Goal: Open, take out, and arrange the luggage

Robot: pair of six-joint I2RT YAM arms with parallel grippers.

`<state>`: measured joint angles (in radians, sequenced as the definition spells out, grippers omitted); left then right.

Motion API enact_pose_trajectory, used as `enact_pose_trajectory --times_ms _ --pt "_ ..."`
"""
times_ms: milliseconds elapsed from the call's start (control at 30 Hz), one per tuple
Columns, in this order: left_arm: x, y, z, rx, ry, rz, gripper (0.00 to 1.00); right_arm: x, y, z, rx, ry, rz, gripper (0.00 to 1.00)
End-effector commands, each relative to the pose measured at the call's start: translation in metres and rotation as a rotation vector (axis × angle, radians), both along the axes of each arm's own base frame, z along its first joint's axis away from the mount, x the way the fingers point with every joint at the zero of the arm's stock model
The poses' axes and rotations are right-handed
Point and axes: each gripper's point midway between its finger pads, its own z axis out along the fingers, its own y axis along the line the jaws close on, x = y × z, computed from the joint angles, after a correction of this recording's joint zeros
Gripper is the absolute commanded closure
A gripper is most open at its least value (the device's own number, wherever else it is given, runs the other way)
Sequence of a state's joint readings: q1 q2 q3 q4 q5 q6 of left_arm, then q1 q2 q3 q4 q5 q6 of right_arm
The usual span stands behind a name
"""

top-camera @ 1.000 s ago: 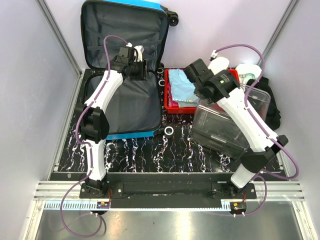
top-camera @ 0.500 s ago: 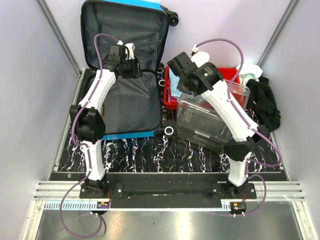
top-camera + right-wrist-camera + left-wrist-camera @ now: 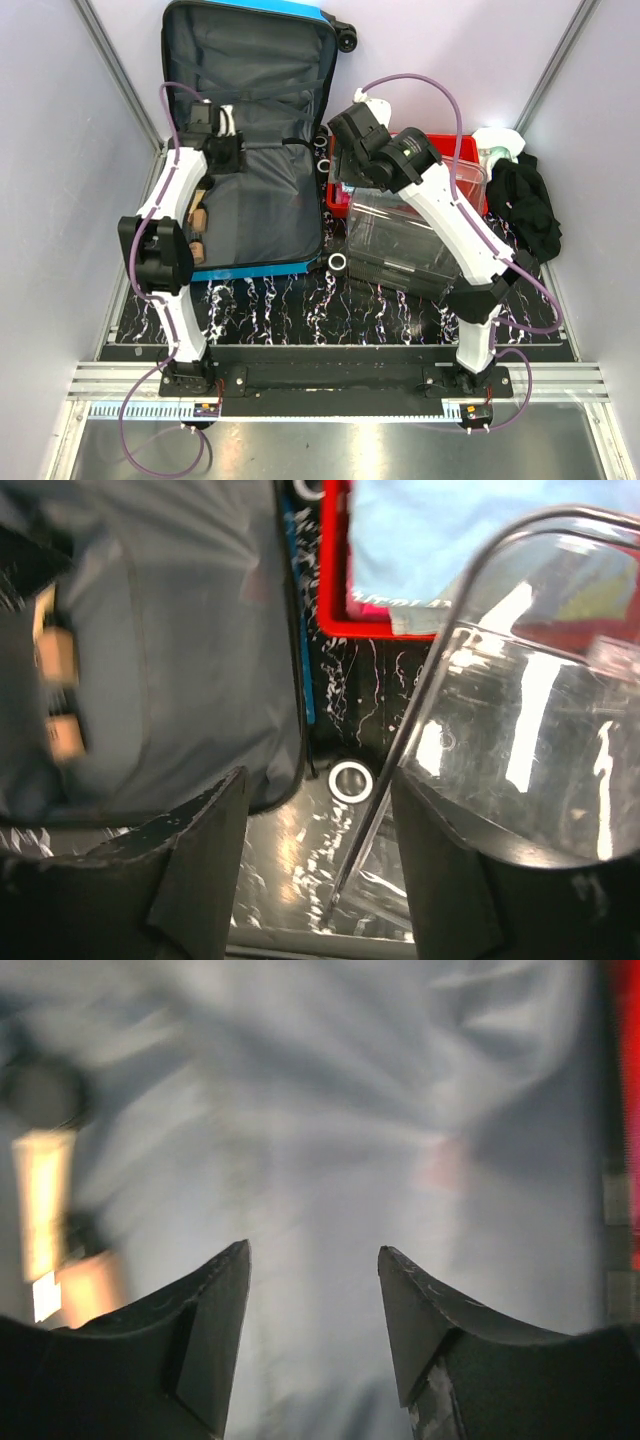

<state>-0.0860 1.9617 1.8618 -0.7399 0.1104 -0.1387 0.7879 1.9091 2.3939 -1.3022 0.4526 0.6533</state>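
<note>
**Suitcase open at left, left arm nearer**

Black marbled table [image 3: 400, 310], grey walls round it. The suitcase [image 3: 270, 210] lies open on the left half. Its lid is propped on the back wall and its base is flat, long axis running left to right along that wall. Left fingers [image 3: 232, 1265] hang over the grey lining near the base's far left corner, spread, nothing between them. Tan blocks [image 3: 200, 215] look to sit along the base's left wall, on the near side of those fingers. Right fingers [image 3: 228, 785] are spread too, gripping nothing. They're off the suitcase's right edge, above a clear bin [image 3: 410, 240] whose rim shows in the gap, by a red tray [image 3: 445, 140]. My call: left arm is nearer, so it pulls back toward me along that wall.
</note>
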Motion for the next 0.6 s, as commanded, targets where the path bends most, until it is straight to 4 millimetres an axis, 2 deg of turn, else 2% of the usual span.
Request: enact_pose_trajectory --times_ms 0,33,67,100,133,167,200,267,333,400,433,467,533,567 --pt "-0.015 0.051 0.020 0.173 -0.037 0.087 0.41 -0.035 0.043 -0.002 0.062 0.050 0.354 0.33" --pt "-0.018 0.063 0.016 0.207 -0.021 0.108 0.41 -0.037 0.046 -0.010 0.061 0.053 0.383 0.32" --pt "-0.020 0.069 0.013 0.226 -0.007 0.116 0.41 -0.041 0.045 0.004 0.076 0.000 0.428 0.31" --pt "-0.026 0.075 0.006 0.246 0.021 0.122 0.41 -0.038 0.055 0.015 0.118 -0.054 0.465 0.29" --pt "-0.030 0.086 0.003 0.286 0.039 0.136 0.41 -0.039 0.055 0.007 0.109 -0.054 0.483 0.28" --pt "-0.033 0.090 -0.001 0.299 0.056 0.146 0.41 -0.039 0.055 0.022 0.115 -0.117 0.518 0.22" --pt "-0.042 0.095 -0.010 0.330 0.096 0.128 0.41 -0.041 0.054 0.022 0.103 -0.130 0.538 0.20" --pt "-0.052 0.104 -0.012 0.379 0.120 0.112 0.41 -0.041 0.047 0.027 0.046 -0.170 0.578 0.17" --pt "-0.065 0.103 -0.013 0.379 0.140 0.080 0.40 -0.041 0.039 0.033 -0.024 -0.211 0.628 0.12" --pt "-0.072 0.098 -0.010 0.367 0.132 0.044 0.40 -0.045 0.030 0.029 -0.089 -0.192 0.653 0.11" --pt "-0.078 0.094 -0.006 0.353 0.119 0.013 0.40 -0.046 0.025 0.036 -0.108 -0.205 0.666 0.11" --pt "-0.081 0.091 -0.004 0.348 0.114 0.000 0.39 -0.054 0.020 0.029 -0.147 -0.170 0.711 0.11" --pt "-0.087 0.086 0.004 0.328 0.091 -0.021 0.39 -0.060 0.017 0.038 -0.161 -0.177 0.754 0.11" --pt "-0.092 0.085 0.002 0.321 0.098 -0.029 0.39 -0.068 0.012 0.033 -0.174 -0.134 0.772 0.11"
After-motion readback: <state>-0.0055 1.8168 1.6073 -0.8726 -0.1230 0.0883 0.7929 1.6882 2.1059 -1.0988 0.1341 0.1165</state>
